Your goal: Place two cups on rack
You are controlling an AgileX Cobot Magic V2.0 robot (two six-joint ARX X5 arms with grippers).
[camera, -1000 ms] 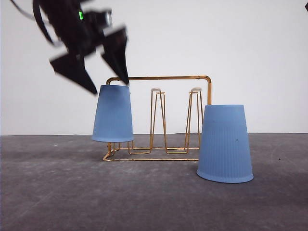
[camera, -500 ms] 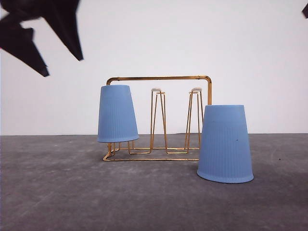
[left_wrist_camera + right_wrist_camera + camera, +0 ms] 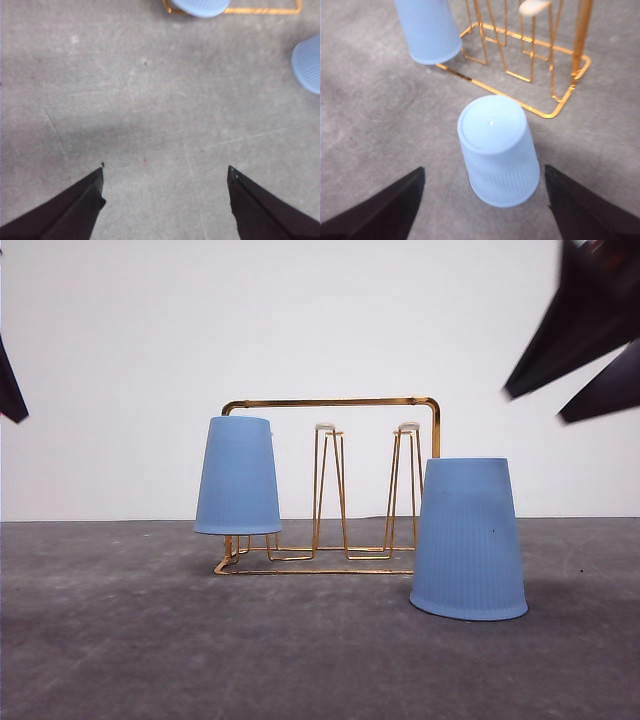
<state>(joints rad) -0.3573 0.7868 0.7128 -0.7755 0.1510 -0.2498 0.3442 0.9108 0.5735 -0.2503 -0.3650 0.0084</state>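
Observation:
One light blue ribbed cup [image 3: 238,476] hangs upside down on the left prong of the gold wire rack [image 3: 330,401], clear of the table. The other cup [image 3: 468,538] stands upside down on the table in front of the rack's right end. My right gripper [image 3: 533,408] hovers open, high and to the right of that cup. In the right wrist view this cup [image 3: 497,150] lies below and between the spread fingers [image 3: 395,210], untouched. My left gripper [image 3: 164,172] is open over bare table, with its tip [image 3: 8,390] at the far left edge of the front view.
Two white-tipped prongs [image 3: 324,427] stand bare in the rack's middle and right. The grey table [image 3: 120,640] stretches wide in front and to the left. A white wall [image 3: 320,320] closes the back.
The left gripper has pulled away to the left from the cup on the rack, nearly leaving the front view. The right gripper has come in at the upper right.

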